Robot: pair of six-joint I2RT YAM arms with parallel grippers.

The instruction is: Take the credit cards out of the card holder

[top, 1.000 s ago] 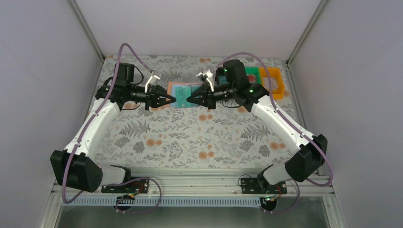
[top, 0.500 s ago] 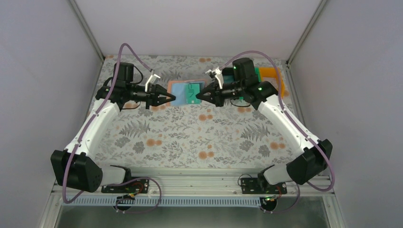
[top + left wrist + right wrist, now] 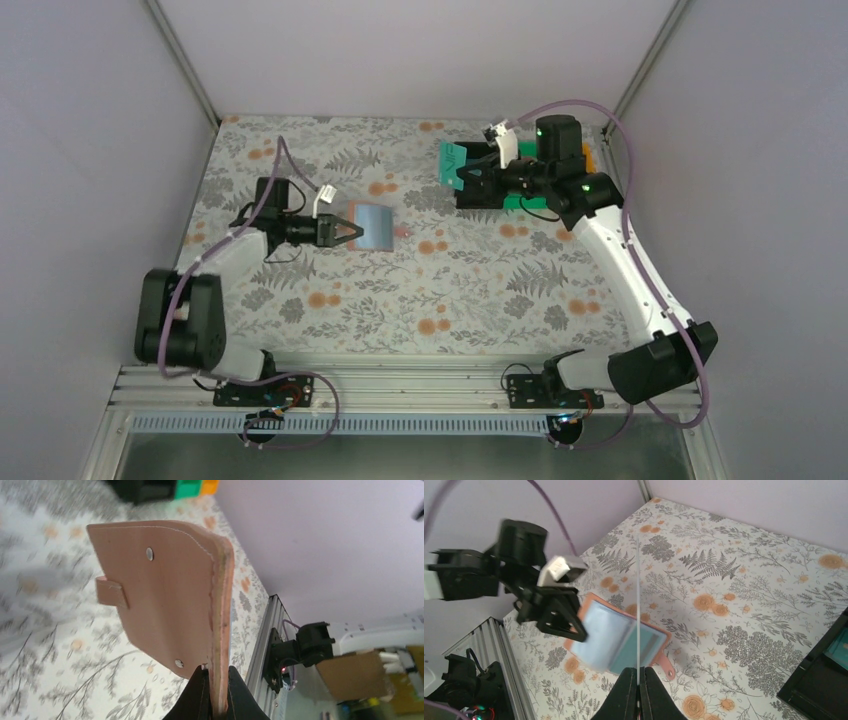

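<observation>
Overhead: shows one soft bifold card holder (image 3: pixel 375 227) left of centre over the floral-print desk (image 3: pixel 400 300) (salmon rim, pale blue inside), clamped at its left edge by the left pincer (image 3: pixel 345 232). Farther right, right pincer (image 3: pixel 462 176) closed on one thin teal credit card (image 3: pixel 449 160), raised beside the bins.

Left wrist: smooth salmon leather, rounded stitched edge, two metal rivets (image 3: pixel 150 553), one small strap tab (image 3: pixel 112 592) — pinched tight.

Right wrist: card edge-on, a mere hairline between closed tips; beneath, holder open, blue pockets showing.
</observation>
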